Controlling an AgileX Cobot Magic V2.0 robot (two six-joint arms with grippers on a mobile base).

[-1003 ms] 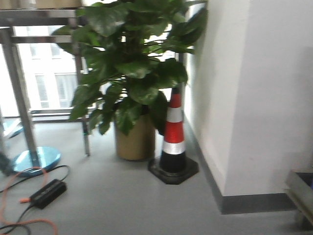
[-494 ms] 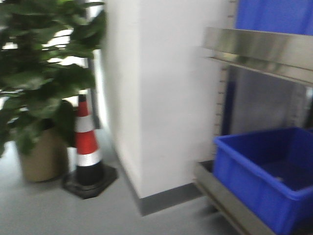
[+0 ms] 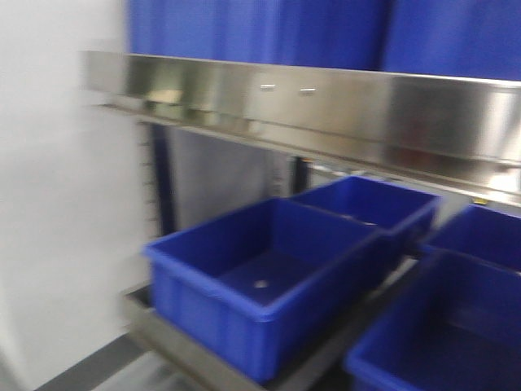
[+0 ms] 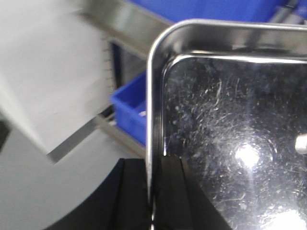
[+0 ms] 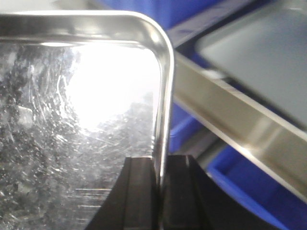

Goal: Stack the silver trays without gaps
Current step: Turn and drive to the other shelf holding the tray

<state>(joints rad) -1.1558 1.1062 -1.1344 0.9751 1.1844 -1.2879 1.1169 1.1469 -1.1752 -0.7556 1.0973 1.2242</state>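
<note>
Left gripper (image 4: 153, 194): jaws clenched on the thin out-turned rim of the silver tray (image 4: 230, 120), biting at 6 o'clock of the left wrist view, just below a rounded corner. Right gripper (image 5: 158, 189) is the same, jaws pinched on a rim at 6 o'clock, pan floor spreading toward 9 o'clock. Likely one tray carried between both arms, up in the air and off any surface.

Handling guess: stiff sheet steel, fairly light, with a scratched mirror finish, so slippery. The thin rim gives little bite, and the tray could pivot if one arm lags. Best hold is the flat rim on opposite sides, as now, kept level. It's not fragile, but it may jam in nesting if tilted.

Farther out, at 1 o'clock in the right wrist view, a second tray (image 5: 259, 52) seems to lie on the shelf above the steel shelf rail (image 5: 240, 129). Blue bins (image 3: 260, 277) sit on the lower shelf beyond — front view blurred.
</note>
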